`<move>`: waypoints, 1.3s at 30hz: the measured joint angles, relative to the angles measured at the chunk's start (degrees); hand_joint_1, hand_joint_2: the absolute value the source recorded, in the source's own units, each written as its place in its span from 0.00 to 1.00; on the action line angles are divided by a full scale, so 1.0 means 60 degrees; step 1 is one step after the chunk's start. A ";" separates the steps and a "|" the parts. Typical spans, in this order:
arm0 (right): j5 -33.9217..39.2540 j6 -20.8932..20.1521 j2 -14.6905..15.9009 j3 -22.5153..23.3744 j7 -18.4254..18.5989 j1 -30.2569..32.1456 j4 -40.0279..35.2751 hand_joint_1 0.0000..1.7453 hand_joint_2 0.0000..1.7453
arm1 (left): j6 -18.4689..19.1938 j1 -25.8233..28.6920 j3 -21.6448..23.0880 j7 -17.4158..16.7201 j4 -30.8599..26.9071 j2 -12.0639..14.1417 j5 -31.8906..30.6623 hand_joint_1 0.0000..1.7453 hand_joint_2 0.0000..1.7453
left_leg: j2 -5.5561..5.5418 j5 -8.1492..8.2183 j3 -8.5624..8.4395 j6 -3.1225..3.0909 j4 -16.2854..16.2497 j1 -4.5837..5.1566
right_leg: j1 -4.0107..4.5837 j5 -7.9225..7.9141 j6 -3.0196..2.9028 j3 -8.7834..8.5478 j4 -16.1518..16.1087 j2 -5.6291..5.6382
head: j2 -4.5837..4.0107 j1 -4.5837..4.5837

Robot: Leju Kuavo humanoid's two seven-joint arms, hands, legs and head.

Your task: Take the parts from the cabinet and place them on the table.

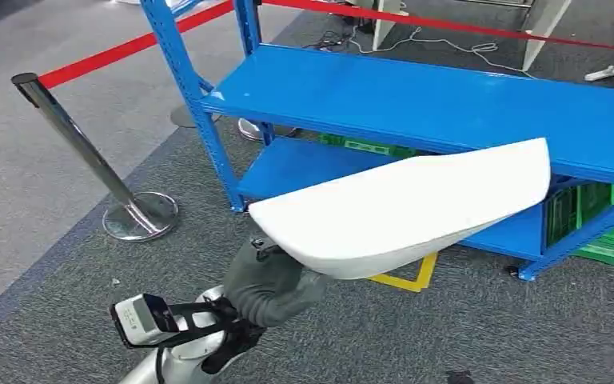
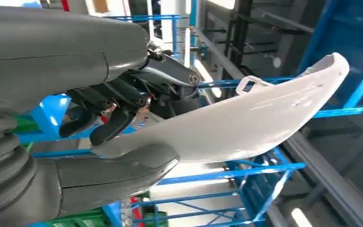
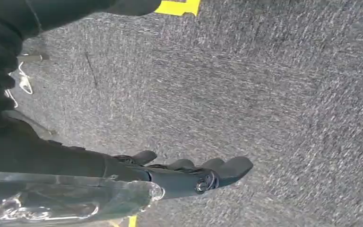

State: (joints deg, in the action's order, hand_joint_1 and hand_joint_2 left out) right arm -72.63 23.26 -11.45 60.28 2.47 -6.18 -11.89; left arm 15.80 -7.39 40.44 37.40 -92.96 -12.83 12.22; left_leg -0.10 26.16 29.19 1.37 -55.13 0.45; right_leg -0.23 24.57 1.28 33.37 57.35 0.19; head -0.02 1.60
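Left hand (image 1: pixel 276 284) grips one end of a long white curved part (image 1: pixel 416 210), thumb (image 2: pixel 118 172) under it, dark fingers (image 2: pixel 108 127) curled over its edge. Part is held in the air in front of the blue rack (image 1: pixel 416 100), its far end over the rack's lower shelf, touching nothing else. Right hand (image 3: pixel 189 176) hangs over grey carpet (image 3: pixel 264 94), fingers loosely apart, holding nothing. Yellow floor tape (image 1: pixel 412 278) under the part. Steel post (image 1: pixel 88 160) with red belt (image 1: pixel 136 46) off to the left. Green crates (image 1: pixel 600 224) behind the rack.
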 joint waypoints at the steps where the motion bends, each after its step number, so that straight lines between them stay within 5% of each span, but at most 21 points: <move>1: -0.0004 0.0004 0.0000 0.0000 0.0000 -0.0001 0.0000 0.00 1.00 | -0.0003 0.0011 0.0000 0.0000 -0.0007 0.0000 -0.0007 0.93 1.00 | -0.0002 -0.0026 0.0057 -0.0042 0.0016 0.0003 | -0.0011 -0.0073 0.0062 0.0021 -0.0013 -0.0003 | 0.0004 -0.0018; 4: -0.0029 -0.0029 0.0000 -0.0015 -0.0208 0.0021 0.0000 0.00 1.00 | -0.0047 0.0045 -0.0022 0.0084 -0.0058 0.0000 -0.0007 0.93 1.00 | -0.0007 -0.0102 0.0141 -0.0219 0.0102 0.0005 | -0.0027 -0.0167 0.0223 0.0045 -0.0052 -0.0008 | 0.0000 0.0007; 5: -0.0094 -0.0141 0.0000 -0.0040 -0.0302 0.0029 0.0000 0.00 1.00 | -0.0054 0.0057 -0.0033 0.0142 -0.0095 -0.0007 0.0015 0.93 1.00 | 0.0010 -0.0150 0.0137 -0.0285 0.0132 -0.0037 | -0.0045 -0.0007 0.0264 0.0154 0.0077 0.0000 | 0.0000 -0.0010; 8: -0.0182 -0.0572 0.0000 -0.0135 -0.0488 0.0039 0.0000 0.00 1.00 | -0.0069 0.0087 -0.0066 0.0197 -0.0164 0.0000 0.0066 0.93 1.00 | 0.0014 -0.0206 0.0209 -0.0387 0.0128 -0.0040 | -0.0068 0.1090 0.0371 0.1001 0.2109 -0.0004 | 0.0000 -0.0098; 10: -0.0179 -0.0794 0.0000 -0.0160 -0.0579 0.0065 0.0000 0.00 1.00 | -0.0073 0.0135 -0.0098 0.0200 -0.0164 0.0007 0.0080 0.93 1.00 | 0.0012 -0.0221 0.0241 -0.0391 0.0113 -0.0039 | -0.0071 0.1352 0.0414 0.1399 0.3067 -0.0005 | 0.0000 -0.0109; 12: 0.0002 -0.0998 0.0000 -0.0157 -0.0583 0.0062 0.0000 0.00 1.00 | -0.0073 0.0171 -0.0117 0.0211 -0.0167 0.0015 0.0084 0.93 1.00 | 0.0002 -0.0223 0.0240 -0.0382 0.0087 -0.0050 | -0.0085 0.0757 0.0425 0.0915 0.2206 -0.0008 | 0.0000 -0.0117; 14: 0.0288 -0.1137 0.0000 -0.0131 -0.0564 0.0037 0.0000 0.00 1.00 | -0.0043 0.0178 -0.0135 0.0226 -0.0211 0.0008 0.0109 0.93 1.00 | -0.0011 -0.0178 0.0244 -0.0313 -0.0005 -0.0077 | -0.0126 -0.0015 0.0455 0.0009 0.0468 -0.0017 | 0.0000 -0.0113; 15: 0.0372 -0.1144 -0.0011 -0.0113 -0.0645 0.0028 0.0004 0.00 1.00 | -0.0050 0.0182 -0.0146 0.0230 -0.0236 0.0007 0.0106 0.93 1.00 | -0.0018 -0.0157 0.0307 -0.0229 -0.0050 -0.0001 | -0.0092 0.0185 0.0474 -0.0178 0.0214 0.0013 | 0.0000 -0.0124; 16: 0.0426 -0.1148 -0.0015 -0.0087 -0.0765 0.0014 0.0000 0.00 1.00 | -0.0131 0.0192 -0.0153 0.0233 -0.0270 0.0007 0.0087 0.93 1.00 | -0.0021 -0.0168 0.0401 -0.0195 -0.0157 0.0010 | -0.0098 0.0165 0.0336 -0.0143 0.0126 0.0045 | 0.0004 -0.0138; 19: 0.0517 -0.1122 -0.0007 -0.0018 -0.0848 0.0068 0.0000 0.00 1.00 | -0.0291 0.0228 -0.0193 0.0248 -0.0295 0.0011 0.0022 0.93 1.00 | -0.0018 -0.0198 0.0442 -0.0080 -0.0146 -0.0013 | -0.0063 0.0148 0.0145 -0.0033 0.0201 0.0056 | 0.0000 -0.0080; 21: 0.0528 -0.1115 -0.0007 0.0018 -0.0871 0.0035 0.0000 0.00 1.00 | -0.0306 0.0235 -0.0219 0.0248 -0.0321 0.0015 0.0018 0.93 1.00 | -0.0012 0.0159 0.0604 0.0044 -0.0482 -0.0027 | -0.0108 0.0099 -0.0002 -0.0021 0.0166 0.0049 | 0.0000 -0.0036; 23: 0.0528 -0.1111 -0.0007 0.0033 -0.0871 0.0033 0.0000 0.00 1.00 | -0.0309 0.0258 -0.0233 0.0251 -0.0324 0.0026 0.0018 0.93 1.00 | -0.0011 0.0965 0.1319 0.0123 -0.2022 -0.0054 | -0.0104 0.0084 -0.0058 0.0029 0.0166 0.0028 | 0.0000 -0.0004; 25: 0.0532 -0.1107 -0.0007 0.0044 -0.0871 0.0048 0.0000 0.00 1.00 | -0.0309 0.0321 -0.0248 0.0251 -0.0324 0.0051 0.0018 0.93 1.00 | -0.0011 0.1327 0.1891 0.0132 -0.3184 -0.0057 | -0.0100 0.0060 -0.0086 0.0082 0.0167 0.0004 | 0.0000 -0.0007; 27: 0.0532 -0.1107 -0.0007 0.0058 -0.0871 0.0047 0.0000 0.00 1.00 | -0.0309 0.0349 -0.0266 0.0251 -0.0324 0.0055 0.0018 0.93 1.00 | -0.0011 0.0824 0.1643 0.0096 -0.2711 -0.0060 | -0.0100 0.0041 -0.0072 0.0091 0.0167 0.0013 | 0.0000 -0.0004; 29: 0.0590 -0.1085 -0.0007 0.0069 -0.0918 0.0034 0.0000 0.00 1.00 | -0.0404 0.0346 -0.0277 0.0196 -0.0324 0.0051 0.0080 0.93 1.00 | -0.0010 -0.0059 0.0760 0.0028 -0.1020 -0.0060 | -0.0105 0.0018 -0.0028 0.0075 0.0167 0.0036 | 0.0000 -0.0004; 31: 0.0634 -0.0998 -0.0007 0.0102 -0.1013 0.0024 0.0000 0.00 1.00 | -0.0524 0.0331 -0.0306 0.0149 -0.0320 0.0047 0.0190 0.93 1.00 | -0.0020 -0.0077 0.0396 -0.0034 -0.0154 -0.0058 | -0.0027 0.0006 0.0073 0.0172 0.0238 0.0060 | 0.0000 -0.0004; 35: 0.0674 -0.0907 -0.0007 0.0106 -0.1075 0.0034 0.0000 0.00 1.00 | -0.0641 0.0347 -0.0368 0.0211 -0.0284 0.0022 0.0215 0.93 1.00 | -0.0037 -0.0202 0.0511 -0.0276 -0.0166 -0.0080 | -0.0096 -0.0048 0.0298 0.0298 0.0145 0.0043 | 0.0000 0.0000; 37: 0.0663 -0.0827 -0.0007 0.0106 -0.1085 0.0031 0.0000 0.00 1.00 | -0.0772 0.0340 -0.0408 0.0244 -0.0280 -0.0022 0.0109 0.93 1.00 | -0.0018 -0.0230 0.0527 -0.0359 -0.0167 -0.0080 | -0.0086 0.0504 0.0379 0.0607 0.0955 0.0027 | 0.0000 -0.0109; 39: 0.0630 -0.0758 -0.0007 0.0106 -0.1103 0.0047 0.0000 0.00 1.00 | -0.1168 0.0362 -0.0437 0.0255 -0.0280 -0.0022 -0.0254 0.93 1.00 | -0.0004 -0.0248 0.0549 -0.0389 -0.0169 -0.0066 | -0.0082 0.1213 0.0423 0.1289 0.2553 0.0028 | 0.0000 -0.0117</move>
State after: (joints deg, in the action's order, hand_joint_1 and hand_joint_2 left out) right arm -68.85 18.71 -11.50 60.92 -4.15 -5.89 -11.89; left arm 8.79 -5.22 37.81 38.93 -94.64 -12.96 10.70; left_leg -0.12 24.68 32.49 -0.96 -56.15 0.05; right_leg -0.72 31.85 3.81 41.10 72.67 0.36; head -0.02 0.90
